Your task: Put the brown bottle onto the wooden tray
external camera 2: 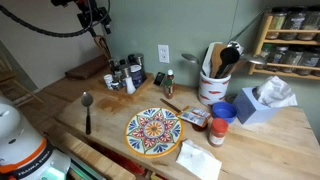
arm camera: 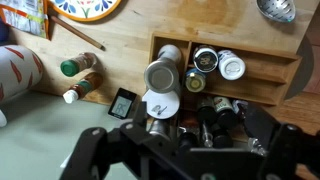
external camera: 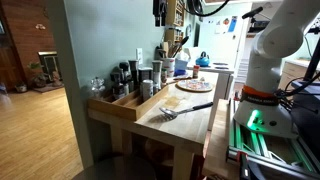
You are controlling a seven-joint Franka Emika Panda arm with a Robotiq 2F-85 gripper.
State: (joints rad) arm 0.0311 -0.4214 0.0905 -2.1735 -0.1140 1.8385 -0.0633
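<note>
The wooden tray [arm camera: 268, 62] is long and pale, and several dark shakers and silver canisters stand in it; it shows in both exterior views [external camera: 113, 104] [external camera 2: 99, 85]. The brown bottle [external camera 2: 169, 86] is small and reddish-brown and stands outside the tray, beside the small timer and the green-capped bottle. In the wrist view I can see it to the left of the tray. My gripper [arm camera: 180, 140] is open and empty, high above the cluster, as both exterior views show [external camera: 160, 10] [external camera 2: 97, 22]. Its fingers hide the tray's near side in the wrist view.
A colourful round plate [external camera 2: 153, 130], a metal spoon [external camera 2: 87, 108], a white utensil crock [external camera 2: 212, 85], a small timer [arm camera: 122, 102] and two sauce bottles [arm camera: 72, 80] are on the wooden table. A tissue box [external camera 2: 262, 100] stands at the right. The wall is close behind the tray.
</note>
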